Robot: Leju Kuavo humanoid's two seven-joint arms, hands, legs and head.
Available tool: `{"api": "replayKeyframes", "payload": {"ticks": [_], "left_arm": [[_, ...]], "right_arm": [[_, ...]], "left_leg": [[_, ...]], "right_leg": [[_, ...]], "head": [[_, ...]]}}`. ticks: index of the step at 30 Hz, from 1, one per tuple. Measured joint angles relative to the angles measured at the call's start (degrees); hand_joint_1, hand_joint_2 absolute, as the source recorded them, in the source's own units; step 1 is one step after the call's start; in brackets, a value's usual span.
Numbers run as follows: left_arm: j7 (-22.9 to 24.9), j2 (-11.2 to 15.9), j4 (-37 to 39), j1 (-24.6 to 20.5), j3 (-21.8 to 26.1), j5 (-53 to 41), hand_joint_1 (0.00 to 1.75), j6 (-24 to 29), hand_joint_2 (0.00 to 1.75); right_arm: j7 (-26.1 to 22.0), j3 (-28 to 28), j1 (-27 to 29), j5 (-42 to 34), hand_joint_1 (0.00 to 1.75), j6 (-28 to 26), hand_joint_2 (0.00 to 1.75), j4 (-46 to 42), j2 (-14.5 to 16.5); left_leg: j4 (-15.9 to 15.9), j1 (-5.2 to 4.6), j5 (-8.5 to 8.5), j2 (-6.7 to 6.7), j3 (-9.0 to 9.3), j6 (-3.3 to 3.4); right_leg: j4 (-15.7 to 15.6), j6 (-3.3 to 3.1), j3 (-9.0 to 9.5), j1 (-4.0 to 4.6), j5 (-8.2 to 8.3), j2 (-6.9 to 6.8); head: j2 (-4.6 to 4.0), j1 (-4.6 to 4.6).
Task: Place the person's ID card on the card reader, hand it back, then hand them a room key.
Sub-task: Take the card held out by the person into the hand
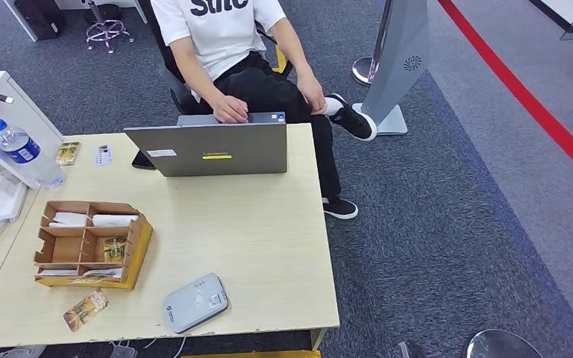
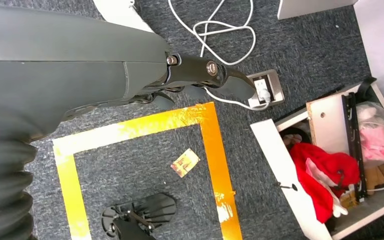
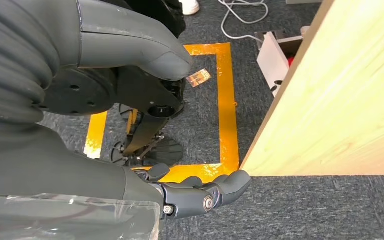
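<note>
Card reader [image 1: 195,302]: grey, rounded, flat slab with a pale label, lay near the table's [image 1: 268,246] front edge, just right of the cardboard organizer [image 1: 89,244]. Left hand [image 2: 200,75] hung over carpet, fingers loosely extended, holding nothing. Right hand [image 3: 200,195] likewise empty beside the table's edge. Organizer's cards too small to identify.

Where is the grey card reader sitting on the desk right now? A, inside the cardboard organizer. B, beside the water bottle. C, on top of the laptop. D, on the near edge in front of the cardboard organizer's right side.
D: in the head view the card reader lies flat near the table's near edge, just right of and closer than the cardboard organizer, far from the laptop and water bottle.
</note>
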Motion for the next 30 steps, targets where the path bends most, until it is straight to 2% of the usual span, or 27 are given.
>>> {"api": "replayKeyframes", "payload": {"ticks": [5, 12, 16, 25, 30], "left_arm": [[-0.15, -0.01, 0.56, 0.03, 1.28, -1.46, 0.0, -0.26, 1.75], [5.36, -1.24, 4.79, 2.06, 4.46, -0.85, 0.0, -4.85, 1.75], [6.32, -2.64, 7.61, 4.34, 5.88, -0.33, 0.0, -5.1, 1.75], [6.72, -3.28, 9.55, 4.94, 7.36, -0.07, 0.0, -4.93, 1.75], [4.99, -3.29, 9.52, 4.88, 7.87, -0.18, 0.0, -4.34, 1.75]], "right_arm": [[3.11, -0.34, 2.62, 1.9, 0.0, -4.06, 1.75, -7.17, -1.91], [10.49, -2.98, 9.22, 5.87, 0.0, -11.91, 1.75, -19.3, -3.89], [13.44, -3.88, 13.92, 6.46, 0.0, -16.65, 1.75, -27.98, -5.59], [14.74, -4.33, 17.85, 6.35, 0.0, -19.8, 1.75, -38.35, -8.21], [14.65, -4.21, 18.61, 3.57, 0.0, -22.61, 1.75, -41.68, -9.2]], "left_leg": [[0.0, 0.0, 0.0, 0.0, -0.01, 0.0], [-0.01, -0.02, -0.07, 0.02, -0.01, 0.03], [-0.01, -0.02, -0.15, 0.02, -0.03, 0.04], [-0.02, 0.0, -0.15, 0.01, 0.0, 0.03], [-0.01, 0.0, -0.13, 0.01, 0.05, 0.0]], "right_leg": [[0.0, 0.0, 0.0, 0.0, 0.0, 0.0], [-0.01, -0.02, 0.0, 0.0, -0.06, 0.01], [-0.03, -0.06, -0.01, 0.0, -0.15, 0.0], [-0.02, -0.06, 0.04, 0.0, -0.15, -0.01], [-0.01, -0.06, 0.03, 0.0, -0.15, 0.0]], "head": [[0.0, 0.0], [0.0, -0.01], [0.01, 0.02], [0.0, -0.01], [0.01, 0.01]]}}
